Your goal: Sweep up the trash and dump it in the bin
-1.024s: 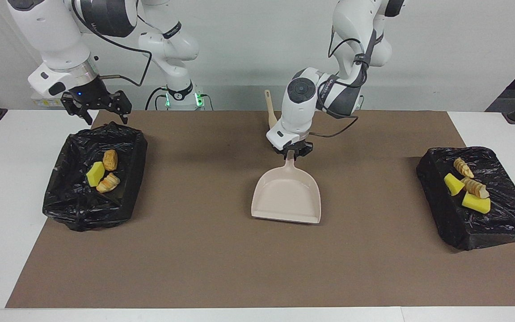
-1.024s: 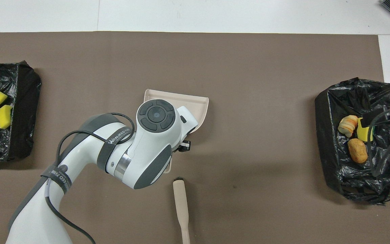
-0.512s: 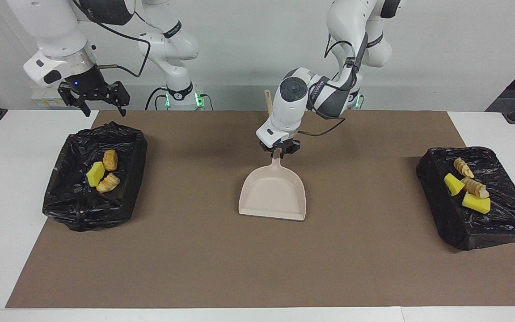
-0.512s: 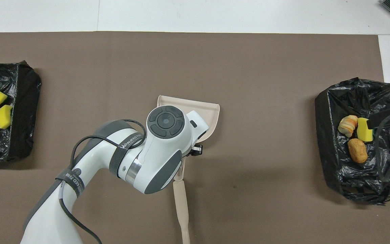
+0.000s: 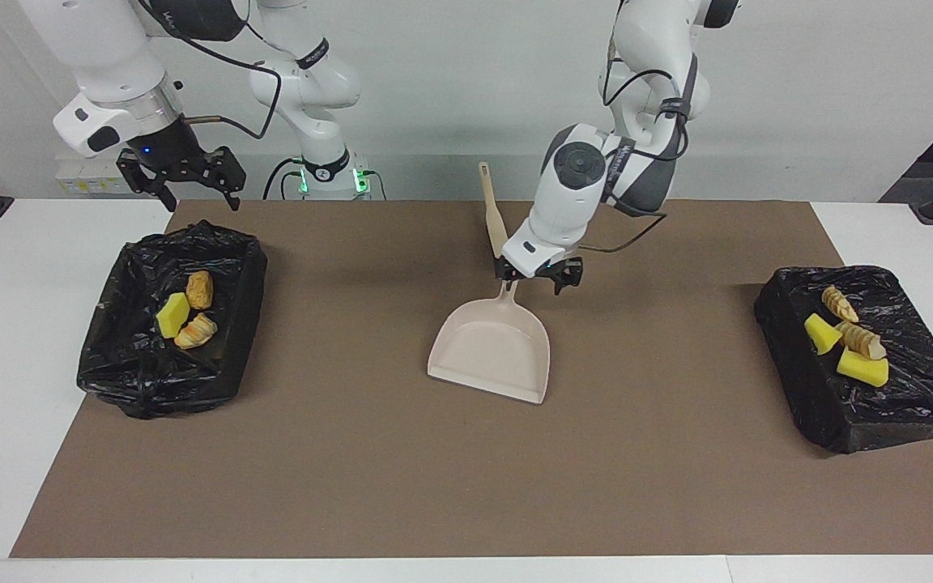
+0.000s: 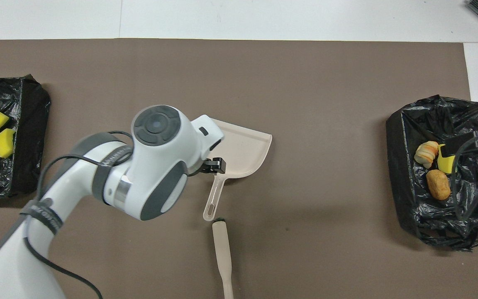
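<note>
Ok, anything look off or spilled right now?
No spill on the mat. The dustpan lies empty and askew mid-mat, its handle by the open left gripper. Trash sits at both black bins; the right gripper waits open by one.

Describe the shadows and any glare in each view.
Facing view: soft shadows fall on the mat beside the dustpan and both bins; the black liner glints. Overhead view: a faint shadow lies under the left arm; the other liner shows crinkled highlights.

No wording can be made out anywhere — the left arm's band lettering stays illegible.
</note>
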`<control>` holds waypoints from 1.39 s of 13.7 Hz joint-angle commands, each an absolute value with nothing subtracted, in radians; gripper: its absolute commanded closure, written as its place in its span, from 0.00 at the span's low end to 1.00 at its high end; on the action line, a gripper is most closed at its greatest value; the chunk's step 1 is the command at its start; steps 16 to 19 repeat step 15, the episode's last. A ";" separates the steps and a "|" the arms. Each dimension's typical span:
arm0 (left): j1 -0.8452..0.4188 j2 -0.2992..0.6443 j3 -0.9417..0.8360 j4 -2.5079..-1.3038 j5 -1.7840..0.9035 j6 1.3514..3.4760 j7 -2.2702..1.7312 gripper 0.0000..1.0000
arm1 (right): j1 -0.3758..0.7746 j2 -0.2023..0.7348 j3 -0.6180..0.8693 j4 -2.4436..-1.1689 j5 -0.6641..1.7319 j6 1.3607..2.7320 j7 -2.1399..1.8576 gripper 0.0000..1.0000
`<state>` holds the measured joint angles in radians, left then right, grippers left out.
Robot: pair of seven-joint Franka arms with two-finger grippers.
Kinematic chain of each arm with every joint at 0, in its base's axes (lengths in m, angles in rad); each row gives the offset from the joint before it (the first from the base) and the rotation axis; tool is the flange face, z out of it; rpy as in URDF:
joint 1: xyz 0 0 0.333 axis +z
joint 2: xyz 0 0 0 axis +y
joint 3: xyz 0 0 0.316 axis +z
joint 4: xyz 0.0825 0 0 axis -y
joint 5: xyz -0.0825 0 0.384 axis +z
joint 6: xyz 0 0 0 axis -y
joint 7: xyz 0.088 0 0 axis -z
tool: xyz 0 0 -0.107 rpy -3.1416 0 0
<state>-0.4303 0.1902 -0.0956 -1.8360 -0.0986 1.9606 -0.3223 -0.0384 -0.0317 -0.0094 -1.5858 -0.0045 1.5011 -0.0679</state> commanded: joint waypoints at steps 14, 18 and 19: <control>-0.055 -0.008 -0.087 -1.539 0.018 1.551 0.147 0.00 | -0.035 -0.034 -0.006 -1.575 0.023 1.476 -0.043 0.00; -0.055 -0.011 -0.089 -1.539 0.018 1.552 0.153 0.00 | -0.035 -0.034 -0.006 -1.575 0.021 1.476 -0.043 0.00; -0.055 -0.011 -0.089 -1.539 0.018 1.552 0.153 0.00 | -0.035 -0.034 -0.006 -1.575 0.021 1.476 -0.043 0.00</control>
